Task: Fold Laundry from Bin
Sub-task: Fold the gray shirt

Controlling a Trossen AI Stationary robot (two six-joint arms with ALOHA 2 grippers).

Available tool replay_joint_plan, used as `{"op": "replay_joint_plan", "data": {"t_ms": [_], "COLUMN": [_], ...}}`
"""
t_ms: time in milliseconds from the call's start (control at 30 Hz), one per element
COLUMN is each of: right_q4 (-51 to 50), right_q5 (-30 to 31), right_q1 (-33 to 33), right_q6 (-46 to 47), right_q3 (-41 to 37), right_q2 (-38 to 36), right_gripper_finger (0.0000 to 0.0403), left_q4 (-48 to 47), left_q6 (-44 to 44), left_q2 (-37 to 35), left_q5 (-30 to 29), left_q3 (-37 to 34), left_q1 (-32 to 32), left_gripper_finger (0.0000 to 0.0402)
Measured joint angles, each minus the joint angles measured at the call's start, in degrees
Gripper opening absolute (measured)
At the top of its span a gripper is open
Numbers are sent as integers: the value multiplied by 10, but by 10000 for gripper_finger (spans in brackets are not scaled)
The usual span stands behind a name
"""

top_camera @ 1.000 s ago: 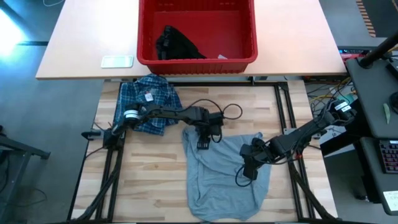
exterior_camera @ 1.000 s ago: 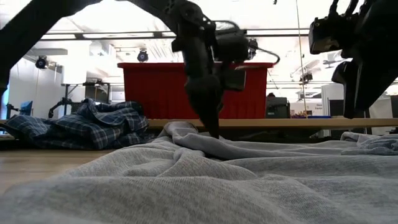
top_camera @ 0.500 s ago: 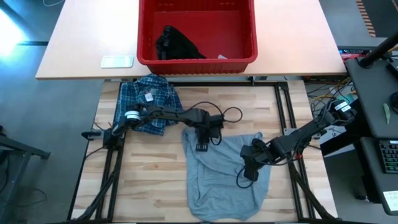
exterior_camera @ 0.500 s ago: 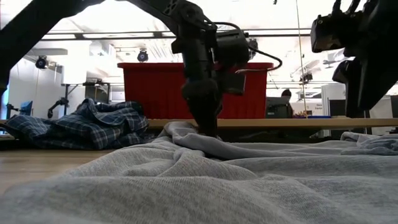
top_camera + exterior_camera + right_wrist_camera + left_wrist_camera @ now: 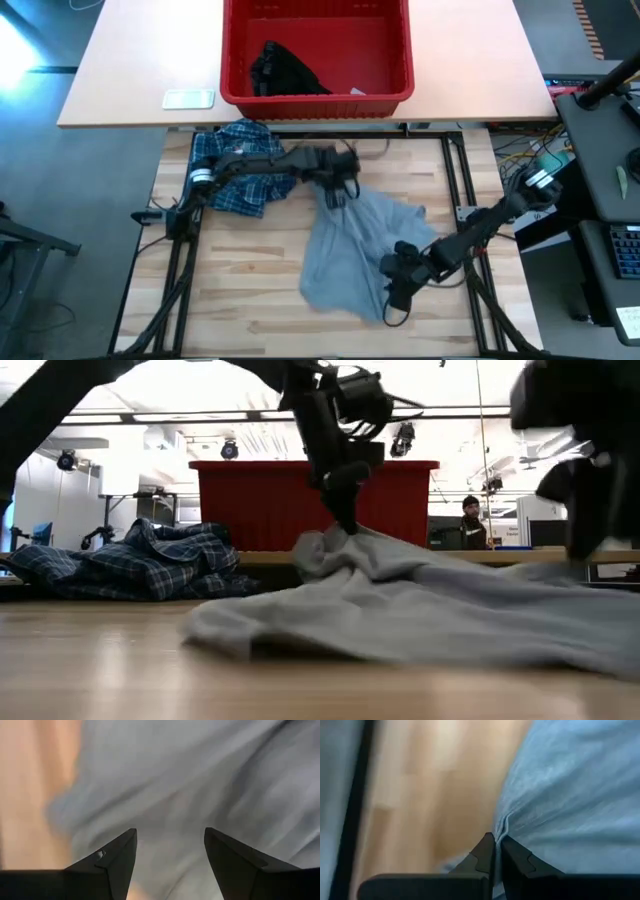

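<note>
Two arms: both dark arms work over a pale wooden table point(image 5: 240, 290), seen from above, from table height and from each wrist.
Grey T-shirt: the light grey T-shirt point(image 5: 355, 250) lies spread on the table between the arms, one end drawn up into a peak.
Left gripper: the left gripper point(image 5: 335, 192) sits at the shirt's far edge, its fingers pinched together on a small fold of grey cloth, which the left wrist view shows caught between the tips.
Lift: in the low view the cloth rises to that pinch and hangs off it in a slope, the rest trailing on the wood.
Right gripper: the right gripper point(image 5: 393, 292) hovers at the shirt's near right side, fingers spread apart with nothing between them, only grey fabric below.
Plaid shirt: a blue-and-white plaid shirt point(image 5: 235, 165) lies crumpled just beside the left arm, near the table's far left corner.
Bin: the red bin point(image 5: 318, 98) stands on a separate tan surface beyond the table, with a small black garment point(image 5: 285, 70) inside.
Risk, slipping: the pinch holds only a thin fold, so a quick pull may let the cloth slide free.
Risk, bunching: with one end held, the shirt may drag and crease instead of spreading.
Risk, snagging: the left arm crosses close over the plaid shirt and could drag it along.
</note>
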Motion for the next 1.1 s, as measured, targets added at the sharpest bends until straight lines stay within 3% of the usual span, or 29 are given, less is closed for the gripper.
{"op": "replay_joint_plan", "data": {"t_ms": [200,333,600,700,900,1000,1100], "right_q4": [25,35,-4,-46,-92,-76,-61], "right_q5": [-25,-46,-77,-41,87,93,47], "right_q1": [27,49,98,98,26,-35,-74], "right_q6": [46,76,137,143,57,-7,-38], "right_q3": [-16,-15,-17,-7,1,-8,-13], "right_q2": [101,128,64,9,-74,-64,-22], "right_gripper_finger": [224,224,224,224,224,224,224], "left_q4": [15,23,6,19,44,45,37], "left_q6": [-83,-113,-125,-132,-124,-122,-117], "left_q2": [0,0,0,0,0,0,0], "left_q5": [-38,-44,-53,10,40,40,40], "left_q3": [1,-6,-10,-9,-17,-17,-17], "left_q1": [52,77,100,103,90,91,92], "left_gripper_finger": [1,0,0,0,0,0,0]}}
